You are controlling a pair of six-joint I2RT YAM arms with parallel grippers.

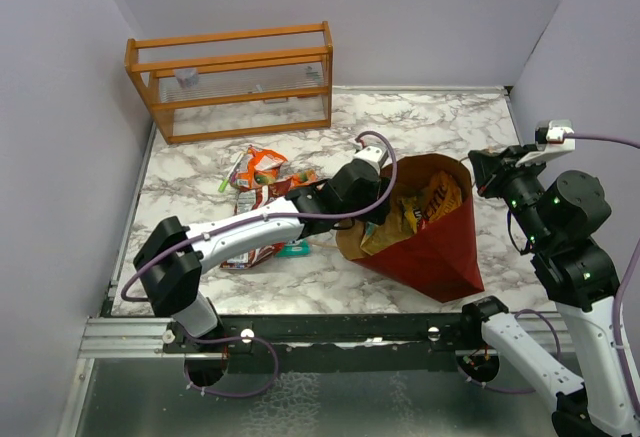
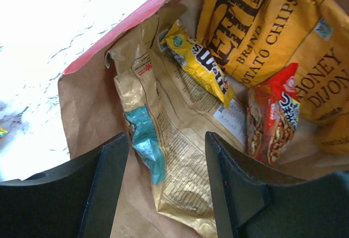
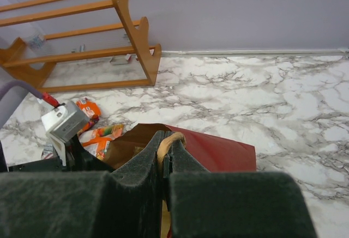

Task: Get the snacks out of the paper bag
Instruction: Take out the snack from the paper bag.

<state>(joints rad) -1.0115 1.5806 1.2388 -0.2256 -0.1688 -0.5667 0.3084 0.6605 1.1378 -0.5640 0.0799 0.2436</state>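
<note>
Paper bag: right of centre in the top view, held up at a tilt by the right claw, dark red side to the front, mouth facing upper left. Its low corner lies close to the desk's near edge.

Snacks, inside: wrist view shows a gold-and-teal packet flat on the kraft lining, a yellow packet slanting above it, a big chips bag at upper right and a red packet at right. Snacks, outside: loose pile of orange and red packets on the desk, left of the bag mouth.

Left claw: inside the mouth, fingers spread and holding nothing, straddling the gold-and-teal packet. Judged the next pick.

Right claw: pinched tight on a tan strip at the bag's upper right, rim or cord handle, cannot tell which. Likely there to prop the mouth open and stop the bag sliding.

Room: bag walls crowd the left claw on both sides, so the way out is back through the mouth toward the pile. Bare marble runs behind the bag; wooden rack stands well apart at upper left.
</note>
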